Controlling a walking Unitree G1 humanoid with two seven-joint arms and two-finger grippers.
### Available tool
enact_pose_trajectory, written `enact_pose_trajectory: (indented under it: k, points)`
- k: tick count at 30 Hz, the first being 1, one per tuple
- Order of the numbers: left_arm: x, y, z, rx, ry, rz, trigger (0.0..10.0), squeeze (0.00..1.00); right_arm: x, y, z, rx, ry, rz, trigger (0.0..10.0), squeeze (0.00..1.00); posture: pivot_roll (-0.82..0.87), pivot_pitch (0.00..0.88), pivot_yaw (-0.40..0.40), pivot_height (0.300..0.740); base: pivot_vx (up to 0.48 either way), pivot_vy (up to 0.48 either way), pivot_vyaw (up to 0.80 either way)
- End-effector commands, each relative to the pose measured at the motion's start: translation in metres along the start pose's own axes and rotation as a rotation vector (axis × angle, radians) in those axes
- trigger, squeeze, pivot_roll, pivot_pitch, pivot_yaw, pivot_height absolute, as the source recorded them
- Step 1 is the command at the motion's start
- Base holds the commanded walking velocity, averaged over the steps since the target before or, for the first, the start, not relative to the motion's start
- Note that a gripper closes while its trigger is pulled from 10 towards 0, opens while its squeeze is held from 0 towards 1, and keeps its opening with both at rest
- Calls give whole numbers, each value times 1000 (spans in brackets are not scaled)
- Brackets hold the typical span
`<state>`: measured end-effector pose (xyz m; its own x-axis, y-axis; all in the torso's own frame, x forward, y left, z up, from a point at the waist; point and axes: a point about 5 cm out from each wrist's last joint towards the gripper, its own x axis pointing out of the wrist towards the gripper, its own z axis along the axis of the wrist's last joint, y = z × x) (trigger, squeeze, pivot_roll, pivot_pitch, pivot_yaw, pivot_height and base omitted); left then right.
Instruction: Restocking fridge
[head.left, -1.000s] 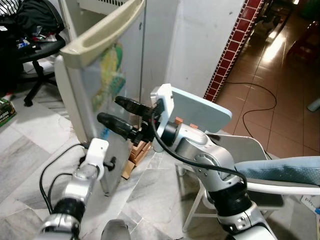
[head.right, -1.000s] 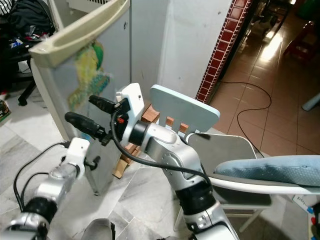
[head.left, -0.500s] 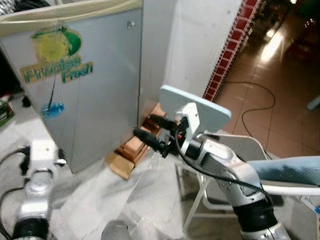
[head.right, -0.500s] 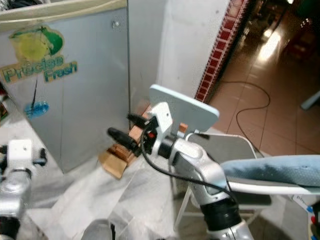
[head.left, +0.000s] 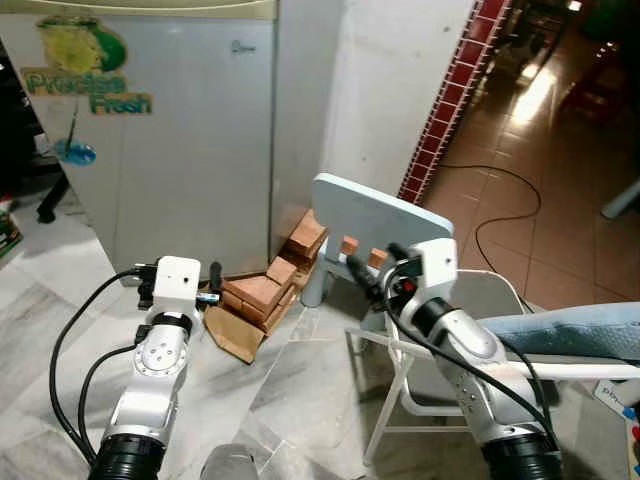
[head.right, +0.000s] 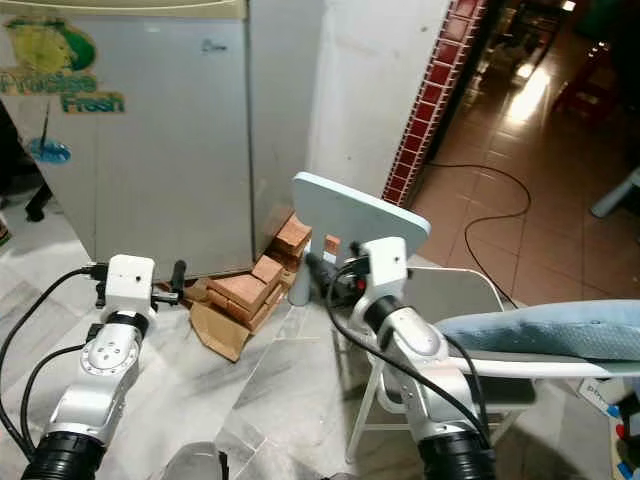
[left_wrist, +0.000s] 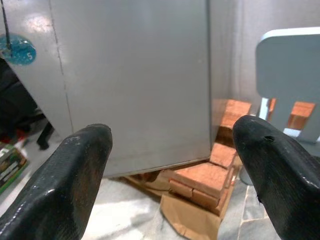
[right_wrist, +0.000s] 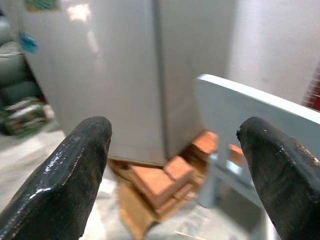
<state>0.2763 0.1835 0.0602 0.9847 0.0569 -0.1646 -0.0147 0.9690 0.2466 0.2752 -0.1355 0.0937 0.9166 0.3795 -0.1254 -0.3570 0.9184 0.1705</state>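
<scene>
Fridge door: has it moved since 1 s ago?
Yes. The fridge door was swung open, edge-on toward the camera; now it sits shut, flush against the white wall side, logo facing out. Both grippers hang open, empty.

Head views evenly lit and sharp, no motion blur. Brightest source is top right: a light in the far room throws a hot glare patch on the brown tiled floor (head.left: 535, 95), nearly clipped. Fridge door (head.left: 190, 130) is flat and soft-lit, no hard shadows; dark shade at the left edge beside it. Left wrist view is crisp on the bricks (left_wrist: 200, 180), with a small specular spot high on the door; fingertips (left_wrist: 75, 170) are out of focus, too close. Right wrist view is softer overall, smeared, with a blown highlight on the door (right_wrist: 80, 12) and glossy sheen on its fingertips (right_wrist: 85, 155).
</scene>
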Motion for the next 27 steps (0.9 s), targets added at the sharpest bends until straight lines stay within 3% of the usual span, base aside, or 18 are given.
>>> enact_pose_trajectory:
  k: [1, 5, 11, 16, 27]
  points:
    - [1, -4, 9, 3, -33, -22, 10000, 0, -1, -3, -3, 5, 0, -40, 10000, 0, 72, 0, -57, 740, 0, 0, 0]
    - [-1, -5, 10, 9, -33, -36, 10000, 0, -2, -2, -10, -20, 14, -47, 10000, 0, 70, 0, -56, 740, 0, 0, 0]
    - [-8, -7, 7, 10, -28, -64, 10000, 0, -2, -4, -13, -31, 3, -82, 10000, 0, 66, 0, -53, 740, 0, 0, -688]
    - [-12, -15, 2, 27, -9, -87, 10000, 0, -8, -9, -17, -37, 3, -124, 10000, 0, 59, 0, -54, 740, 0, 349, -541]
    - [-14, -20, 8, 57, -43, -124, 10000, 0, -15, -15, -25, -43, 1, -199, 10000, 0, 59, 0, -38, 740, 0, 480, 0]
